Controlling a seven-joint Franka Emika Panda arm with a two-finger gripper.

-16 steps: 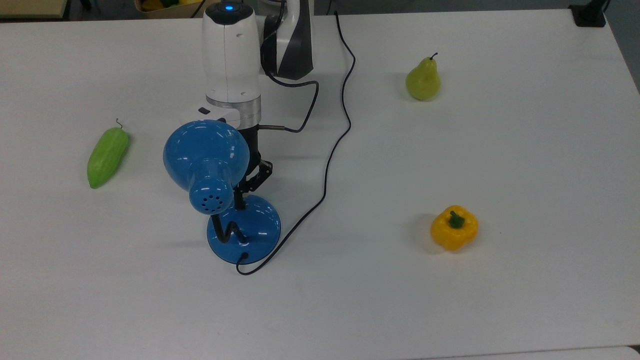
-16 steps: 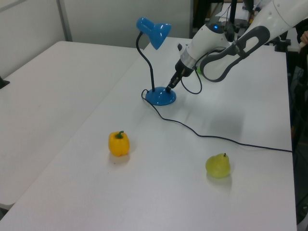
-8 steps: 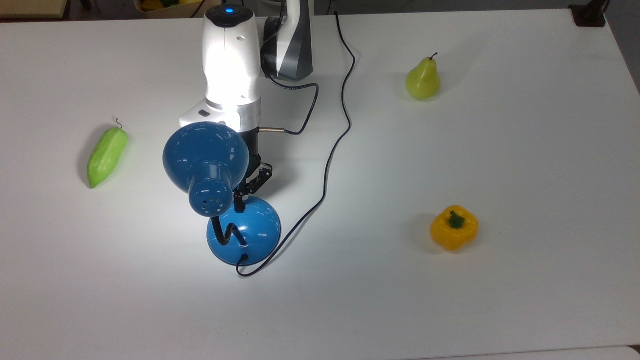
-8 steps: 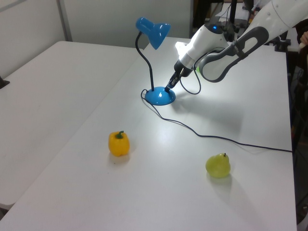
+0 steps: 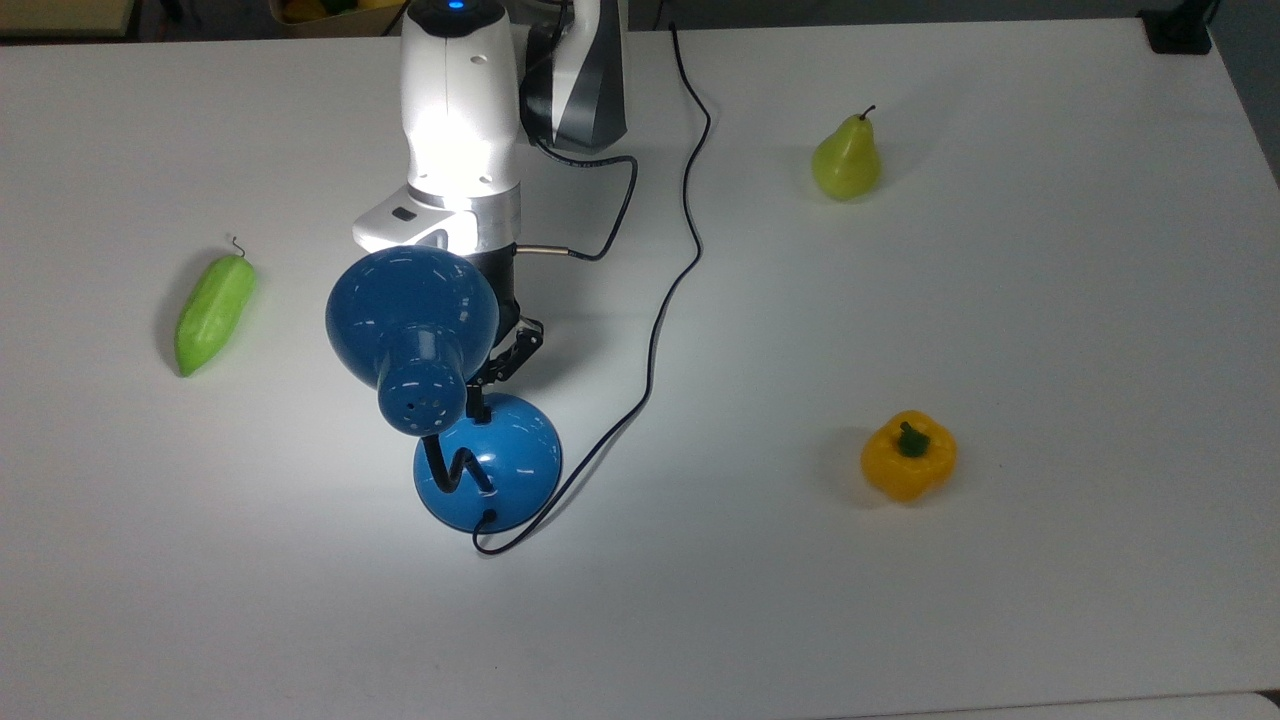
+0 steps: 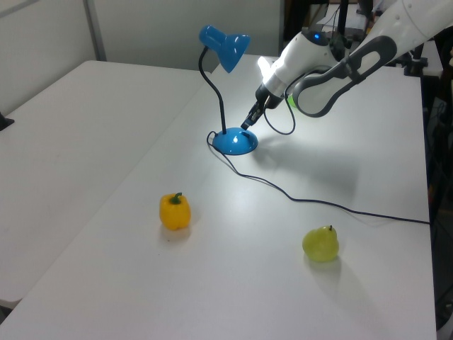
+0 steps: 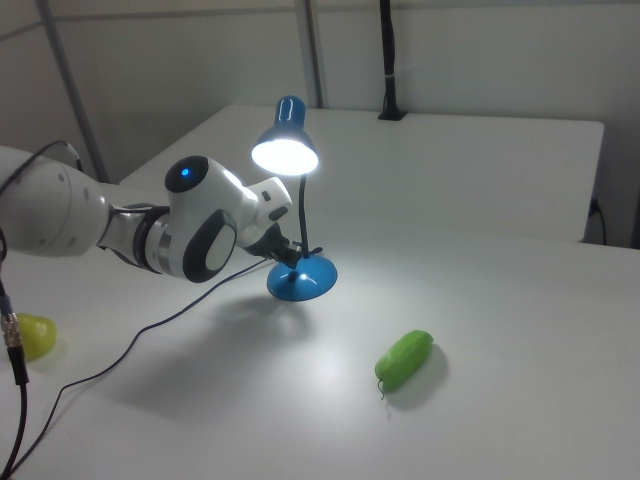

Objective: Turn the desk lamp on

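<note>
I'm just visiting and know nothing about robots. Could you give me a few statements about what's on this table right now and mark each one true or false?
1. The desk lamp is lit. True.
2. The gripper grips the lamp's shade. False: it is down by the round blue base.
3. The pear lies inside the lamp's base. False: it sits apart on the table.
4. A yellow bell pepper is on the table. True.
5. The green cucumber-like vegetable is red. False: it is green.

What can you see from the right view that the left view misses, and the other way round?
The right view alone looks into the desk lamp's shade, glowing bright, and shows the green cucumber-like vegetable. The left view alone shows the yellow bell pepper. Both show the blue lamp standing on the white table, the gripper close above its base, the black cord and the pear.
</note>
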